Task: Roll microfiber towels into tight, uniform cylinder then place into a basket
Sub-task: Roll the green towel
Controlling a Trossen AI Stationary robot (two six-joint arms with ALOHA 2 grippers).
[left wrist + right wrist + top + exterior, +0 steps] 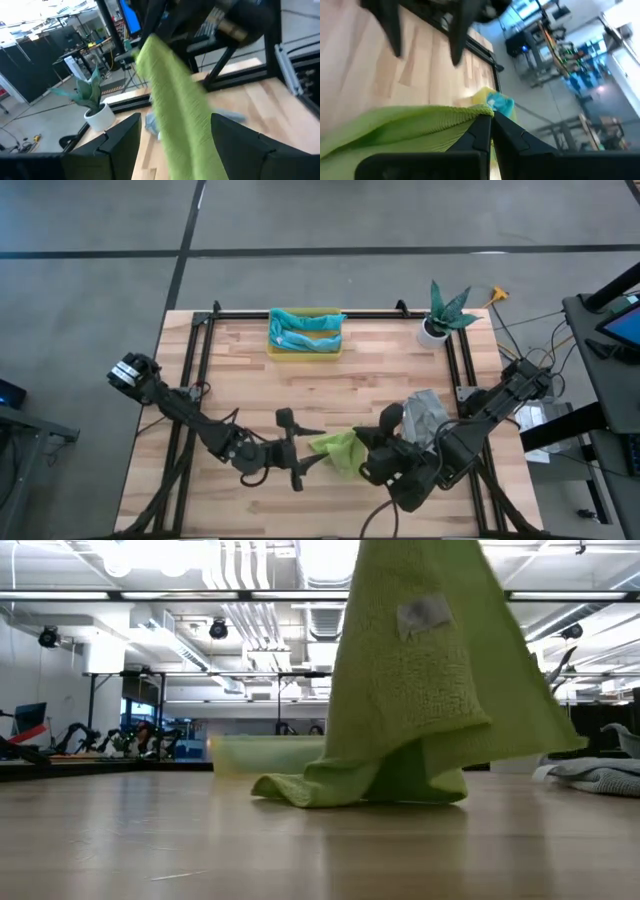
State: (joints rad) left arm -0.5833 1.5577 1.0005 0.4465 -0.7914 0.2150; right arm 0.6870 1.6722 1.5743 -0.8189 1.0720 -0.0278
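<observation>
While right gripper [490,131] pinches the green towel [338,448] lifted, left gripper [296,452] sits open beside it.

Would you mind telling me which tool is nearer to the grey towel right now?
The right tool, shut on the lime green towel, is nearer: the grey towel lies just beside that arm. The left tool, open, is beyond the green towel.

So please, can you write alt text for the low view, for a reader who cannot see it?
A lime green towel hangs from above, its lower end crumpled on the wooden table. The yellow basket stands behind it, a grey towel lies at the right.
</observation>
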